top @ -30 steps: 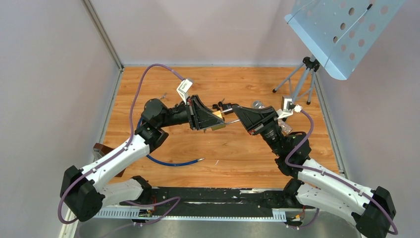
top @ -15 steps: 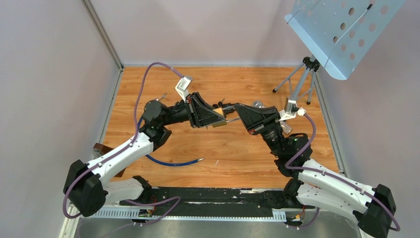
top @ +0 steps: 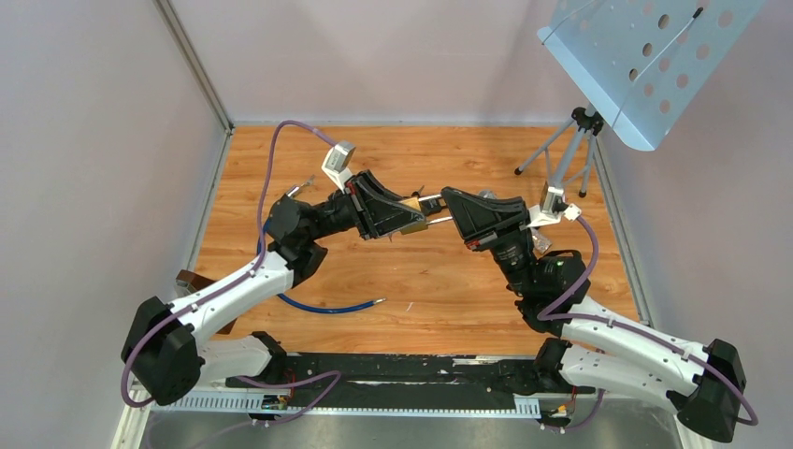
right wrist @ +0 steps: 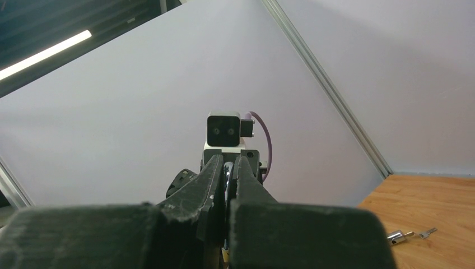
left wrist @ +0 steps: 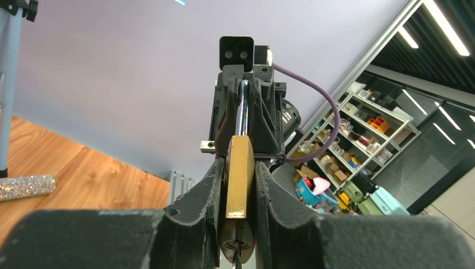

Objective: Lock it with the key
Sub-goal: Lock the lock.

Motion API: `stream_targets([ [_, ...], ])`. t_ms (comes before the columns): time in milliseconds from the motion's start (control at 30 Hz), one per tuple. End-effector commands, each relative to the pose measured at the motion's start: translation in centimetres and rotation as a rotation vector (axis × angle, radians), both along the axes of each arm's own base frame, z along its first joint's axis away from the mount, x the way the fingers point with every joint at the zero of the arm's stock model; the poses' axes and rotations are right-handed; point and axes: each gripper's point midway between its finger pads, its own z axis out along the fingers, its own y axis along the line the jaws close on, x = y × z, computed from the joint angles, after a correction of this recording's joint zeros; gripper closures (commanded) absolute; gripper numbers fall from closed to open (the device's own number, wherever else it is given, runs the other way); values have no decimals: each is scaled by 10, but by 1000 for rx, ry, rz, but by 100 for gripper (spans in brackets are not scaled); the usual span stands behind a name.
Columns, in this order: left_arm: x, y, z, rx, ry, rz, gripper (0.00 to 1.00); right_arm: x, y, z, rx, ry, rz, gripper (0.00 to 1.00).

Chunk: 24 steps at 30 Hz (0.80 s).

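Brass padlock (left wrist: 240, 168) is clamped between the fingers of the left gripper (left wrist: 239, 178), its steel shackle (left wrist: 242, 107) pinched by the closed right gripper (right wrist: 228, 163).

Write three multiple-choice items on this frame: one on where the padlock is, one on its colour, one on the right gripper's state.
1. Where is the padlock?
A. Lying on the table.
B. Held in the air between the left gripper and the right gripper.
C. On the music stand.
2. What colour is its body?
A. Brass gold.
B. Red.
C. Blue.
3. How is the right gripper?
A. Wide open.
B. Shut on the shackle.
C. Out of view.
Answers: 1 B, the left gripper clamps the body in mid-air, facing the right one. 2 A, the left wrist view shows a gold body. 3 B, its fingers pinch the silver shackle.
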Motion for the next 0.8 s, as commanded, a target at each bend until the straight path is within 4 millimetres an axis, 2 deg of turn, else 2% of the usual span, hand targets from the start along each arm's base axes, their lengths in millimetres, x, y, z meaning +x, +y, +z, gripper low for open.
stream_targets([
  [0,77,3,20,-149,146,346,100,-109,95,-173,-598,140,655,100],
  [233,73,-6,17,-114,134,303,100,-132,99,-179,-635,113,786,100],
  [567,74,-9,28,-122,78,300,100,-142,102,-202,-682,121,802,100],
  [767,73,-17,22,-115,82,258,100,-148,105,-206,-726,96,822,100],
])
